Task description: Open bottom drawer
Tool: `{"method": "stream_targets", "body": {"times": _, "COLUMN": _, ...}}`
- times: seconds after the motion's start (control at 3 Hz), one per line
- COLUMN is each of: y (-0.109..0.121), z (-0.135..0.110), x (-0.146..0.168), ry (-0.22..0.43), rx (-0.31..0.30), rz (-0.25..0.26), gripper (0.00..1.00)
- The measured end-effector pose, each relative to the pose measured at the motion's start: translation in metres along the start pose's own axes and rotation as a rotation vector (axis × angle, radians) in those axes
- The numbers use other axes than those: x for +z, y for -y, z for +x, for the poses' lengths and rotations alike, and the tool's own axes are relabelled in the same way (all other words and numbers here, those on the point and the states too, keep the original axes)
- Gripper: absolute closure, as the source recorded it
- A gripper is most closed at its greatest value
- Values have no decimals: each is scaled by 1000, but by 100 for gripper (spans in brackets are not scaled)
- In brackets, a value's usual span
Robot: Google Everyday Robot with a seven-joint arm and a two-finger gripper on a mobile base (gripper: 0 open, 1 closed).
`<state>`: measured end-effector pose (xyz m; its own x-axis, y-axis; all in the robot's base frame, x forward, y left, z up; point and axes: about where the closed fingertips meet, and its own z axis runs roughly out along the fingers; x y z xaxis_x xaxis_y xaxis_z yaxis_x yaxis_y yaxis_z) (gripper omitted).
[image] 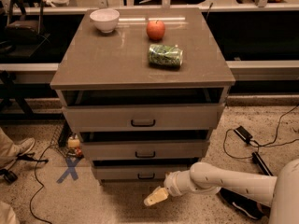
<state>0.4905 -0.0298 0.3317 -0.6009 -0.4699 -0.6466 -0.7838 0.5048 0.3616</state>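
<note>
The bottom drawer [122, 173] is the lowest of three grey-beige fronts in the cabinet, with a small black bar handle [146, 176] at its centre. Above it sit the middle drawer [145, 150] and the top drawer [142, 117]. My white arm reaches in from the lower right, low over the floor. Its gripper [156, 197] points down and to the left, just below and slightly right of the bottom drawer's handle, apart from it.
On the cabinet top [103, 59] stand a white bowl [104, 19], a red apple [155, 30] and a green can [165, 55]. Cables and a black adapter [243, 134] lie on the floor at right. A blue X mark [70, 168] and small items lie at left.
</note>
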Motion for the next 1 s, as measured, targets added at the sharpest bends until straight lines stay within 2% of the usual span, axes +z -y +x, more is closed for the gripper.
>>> {"method": "stream_targets", "body": {"times": 0.33, "y": 0, "z": 0, "x": 0, "ry": 0, "rx": 0, "rz": 0, "gripper": 0}}
{"method": "stream_targets", "body": {"times": 0.67, "y": 10, "z": 7, "x": 8, "ry": -19, "rx": -81, "rz": 23, "gripper": 0}}
{"method": "stream_targets", "body": {"times": 1.0, "y": 56, "z": 38, "x": 25, "ry": -82, "rx": -224, "rz": 44, "gripper": 0}}
